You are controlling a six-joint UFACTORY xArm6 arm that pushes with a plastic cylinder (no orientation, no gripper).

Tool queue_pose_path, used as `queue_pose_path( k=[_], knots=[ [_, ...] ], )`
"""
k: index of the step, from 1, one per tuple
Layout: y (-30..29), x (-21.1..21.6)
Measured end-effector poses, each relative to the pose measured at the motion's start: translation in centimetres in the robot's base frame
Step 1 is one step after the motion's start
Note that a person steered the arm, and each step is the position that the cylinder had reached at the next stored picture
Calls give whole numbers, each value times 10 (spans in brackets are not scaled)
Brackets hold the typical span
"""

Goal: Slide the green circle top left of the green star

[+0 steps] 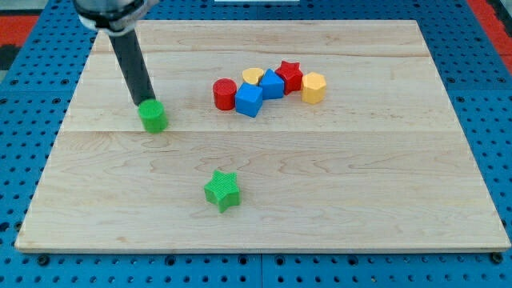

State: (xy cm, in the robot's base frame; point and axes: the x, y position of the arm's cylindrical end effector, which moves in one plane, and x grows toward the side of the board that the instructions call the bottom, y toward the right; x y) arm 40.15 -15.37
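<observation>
A pale wooden board (336, 200) on a blue pegboard surface (488, 96) holds a far cluster: red cylinder (224, 94), a blue cube, a blue triangle, a yellow block (253, 76), red star (289, 75), yellow hexagon (313, 87) rightmost.

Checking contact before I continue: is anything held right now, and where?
Nothing is held. My tip sits at the green circle's top edge, seemingly touching it.
</observation>
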Motion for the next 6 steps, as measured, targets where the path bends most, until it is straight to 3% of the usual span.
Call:
queue_pose_path(
  k=[1, 2, 4, 6],
  knots=[
    [49, 3],
    [3, 38],
    [-78, 63],
    [33, 87]
  ],
)
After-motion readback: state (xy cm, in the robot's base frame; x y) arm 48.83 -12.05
